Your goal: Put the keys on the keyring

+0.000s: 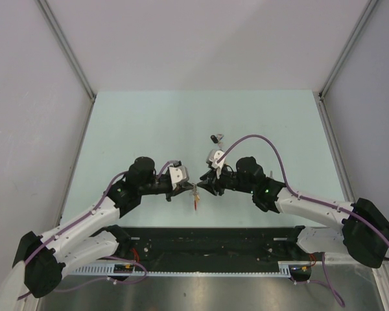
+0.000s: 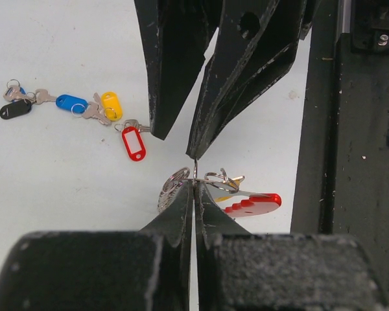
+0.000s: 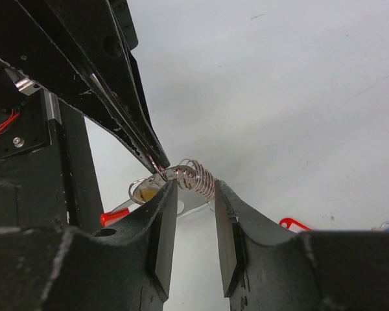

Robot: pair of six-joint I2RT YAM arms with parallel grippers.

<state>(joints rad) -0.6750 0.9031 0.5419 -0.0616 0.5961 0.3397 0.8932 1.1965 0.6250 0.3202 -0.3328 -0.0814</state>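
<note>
Pale counter [image 1: 181,116] seen from above, with the left arm [image 1: 84,227] and right arm [image 1: 311,207] folded inward so that both wrists meet close to its near edge; left pincer [image 2: 194,189] clamped flat, its two fingers pressed together on a thin wire loop of the keyring [image 2: 246,201], whose red piece lies to one side of the fingers; right pincer [image 3: 194,194] part-open, one finger on each side of the coil of silvery rings, and whether they touch the coil cannot be told; keys [image 2: 71,102] lying loose on the counter, well apart from both pincers, with black, blue and yellow tags in a cluster and the red-tagged key [image 2: 133,142] nearest the keyring; none is threaded yet, so the task appears to be at its start. The step in hand is judged to be a two-handed hold on the ring so that one turn can be parted; the right pincer should take only the outer turns of the coil, not the whole bunch, and take them close beside the left grip, since slack wire between the two would twist rather than open; the left grip must be firm, for the wire is thin, smooth and likely to rotate; the red piece should hang free of all fingers, leaving the gap clear for a key's small hole.
</note>
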